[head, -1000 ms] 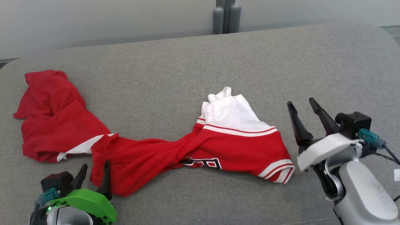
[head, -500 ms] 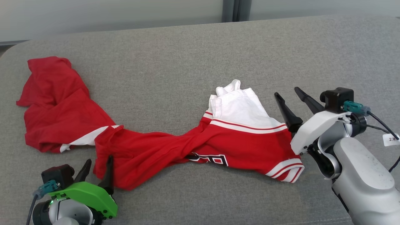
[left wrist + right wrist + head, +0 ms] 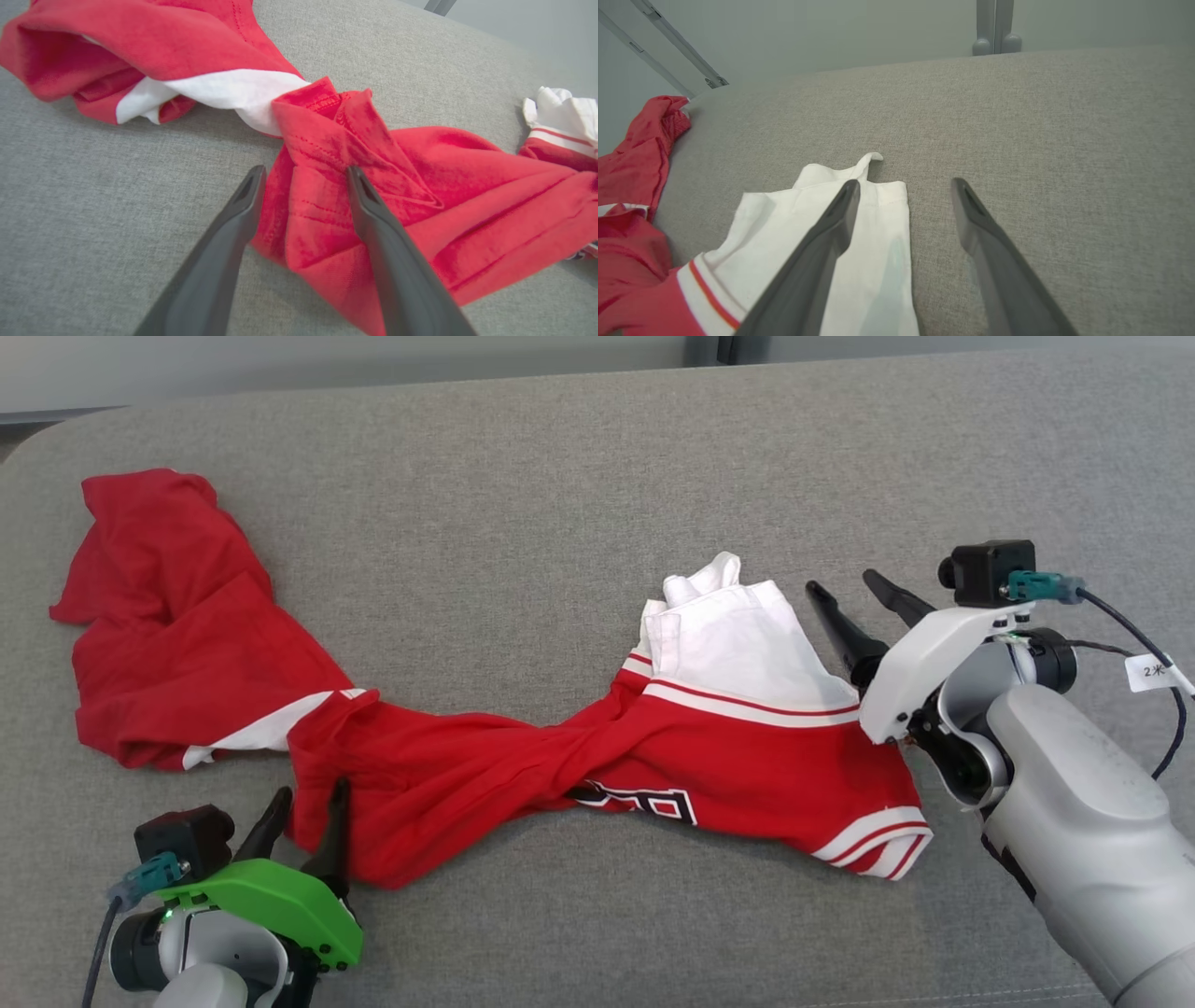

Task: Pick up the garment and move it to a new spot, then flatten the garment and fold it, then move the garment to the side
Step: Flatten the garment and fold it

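The left gripper [image 3: 310, 791] has its two dark fingers apart; it is not clamped on anything. A raised fold of the red jersey [image 3: 448, 775] stands between them. In the left wrist view one finger [image 3: 233, 219] is over the grey upholstered surface [image 3: 560, 504], just beside the edge of the cloth, and the other finger [image 3: 378, 224] lies across the top of the red cloth. I cannot tell if the tips press down.

Ahead of this claw's tips a white band [image 3: 219, 91] crosses the jersey. Beyond the band there is a crumpled red heap [image 3: 159, 616]. To the inner side of the claw the cloth is twisted like a thick rope and runs toward the black and white letters [image 3: 644, 801].

The right gripper [image 3: 841, 581] also has its fingers apart and it holds nothing. In the right wrist view one finger is over the white sleeve [image 3: 784, 224], near its hemmed end, and the other finger is over the bare grey surface. I cannot tell if they touch. Back toward the wrist of this claw comes the red body with its striped trim [image 3: 747, 705]. A striped corner [image 3: 878, 845] lies near the pale forearm [image 3: 1074, 803].

The whole jersey lies on the surface. It is stretched from one claw to the other and twisted in the middle between them.
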`<state>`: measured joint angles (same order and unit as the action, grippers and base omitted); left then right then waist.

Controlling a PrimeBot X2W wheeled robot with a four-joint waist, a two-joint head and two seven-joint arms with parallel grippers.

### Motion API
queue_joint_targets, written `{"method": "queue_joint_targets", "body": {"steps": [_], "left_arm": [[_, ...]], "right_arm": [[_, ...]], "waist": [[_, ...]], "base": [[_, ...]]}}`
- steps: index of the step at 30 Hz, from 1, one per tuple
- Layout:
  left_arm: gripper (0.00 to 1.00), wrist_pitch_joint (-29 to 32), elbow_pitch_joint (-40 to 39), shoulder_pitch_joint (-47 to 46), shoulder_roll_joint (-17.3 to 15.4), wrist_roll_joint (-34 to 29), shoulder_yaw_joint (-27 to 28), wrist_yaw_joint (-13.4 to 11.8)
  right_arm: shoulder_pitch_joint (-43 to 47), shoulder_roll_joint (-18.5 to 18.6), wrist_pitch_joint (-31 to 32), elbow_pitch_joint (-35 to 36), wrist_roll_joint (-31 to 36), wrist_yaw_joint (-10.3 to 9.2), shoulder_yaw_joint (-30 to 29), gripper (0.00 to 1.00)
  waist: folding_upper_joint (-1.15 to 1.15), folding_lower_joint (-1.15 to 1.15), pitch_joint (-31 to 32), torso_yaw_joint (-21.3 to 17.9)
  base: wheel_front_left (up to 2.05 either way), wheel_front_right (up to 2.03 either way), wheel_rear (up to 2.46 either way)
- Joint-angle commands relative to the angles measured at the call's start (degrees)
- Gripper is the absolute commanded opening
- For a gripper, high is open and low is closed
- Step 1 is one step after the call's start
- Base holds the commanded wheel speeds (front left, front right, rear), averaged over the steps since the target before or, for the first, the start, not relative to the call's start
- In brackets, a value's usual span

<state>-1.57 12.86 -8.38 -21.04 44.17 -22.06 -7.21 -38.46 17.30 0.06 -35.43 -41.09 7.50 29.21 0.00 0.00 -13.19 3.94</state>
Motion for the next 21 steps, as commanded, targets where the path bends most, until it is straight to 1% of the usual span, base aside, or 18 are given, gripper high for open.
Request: {"method": "queue_joint_targets", "body": {"steps": [1,4,5,7,8,10,11,12,13,21], "left_arm": [[0.85,0.17,-0.31,-0.99,0.06,0.12,-0.07,0.21],[0.63,0.09,-0.3,-1.52,0.28,0.1,-0.45,0.56],[0.5,0.04,-0.25,-1.74,0.32,0.08,-0.5,0.64],[0.31,-0.27,-0.09,-2.0,0.43,0.05,-0.54,0.76],[0.24,-0.38,-0.01,-2.08,0.49,0.02,-0.63,0.74],[0.22,-0.56,0.04,-2.24,0.56,-0.05,-0.73,0.86],[0.16,-0.62,-0.01,-2.33,0.6,-0.09,-0.78,0.87],[0.11,-0.72,-0.07,-2.41,0.64,-0.11,-0.85,0.9],[0.0,-0.76,-0.18,-2.46,0.71,-0.06,-0.83,0.92],[0.0,-1.23,-0.59,-2.69,0.9,0.02,-1.1,0.92]], "right_arm": [[-1.46,0.45,0.23,-1.46,-0.83,-0.02,0.45,1.0],[-3.29,0.08,0.37,-3.82,-2.59,-0.02,1.43,1.0],[-3.91,0.25,0.25,-4.48,-3.06,-0.02,1.87,1.0],[-4.76,0.17,-0.02,-5.63,-3.75,-0.02,2.81,1.0],[-5.1,0.25,-0.06,-6.22,-4.14,-0.02,3.26,1.0],[-5.78,0.52,-0.14,-7.32,-4.87,-0.02,4.08,1.0],[-6.14,0.6,-0.27,-7.8,-5.29,-0.02,4.42,1.0],[-6.44,0.61,-0.39,-8.22,-5.68,-0.02,4.76,1.0],[-6.64,0.6,-0.57,-8.61,-6.14,-0.02,5.13,1.0],[-7.52,0.62,-1.0,-10.72,-9.86,-0.02,8.03,1.0]], "waist": [[0.0,0.0,-0.47,0.58],[0.0,0.0,-0.81,1.18],[0.0,0.0,-0.94,1.39],[0.0,0.0,-1.11,1.71],[0.0,0.0,-1.18,1.87],[0.0,0.0,-1.32,2.17],[0.0,0.0,-1.4,2.33],[0.0,0.0,-1.47,2.47],[0.0,0.0,-1.53,2.6],[0.0,0.0,-1.64,3.36]], "base": [[0.0,0.0,0.0],[0.0,0.0,0.0],[0.0,0.0,0.0],[0.0,0.0,0.0],[0.0,0.0,0.0],[0.0,0.0,0.0],[0.0,0.0,0.0],[0.0,0.0,0.0],[0.0,0.0,0.0],[0.0,0.0,0.0]]}}
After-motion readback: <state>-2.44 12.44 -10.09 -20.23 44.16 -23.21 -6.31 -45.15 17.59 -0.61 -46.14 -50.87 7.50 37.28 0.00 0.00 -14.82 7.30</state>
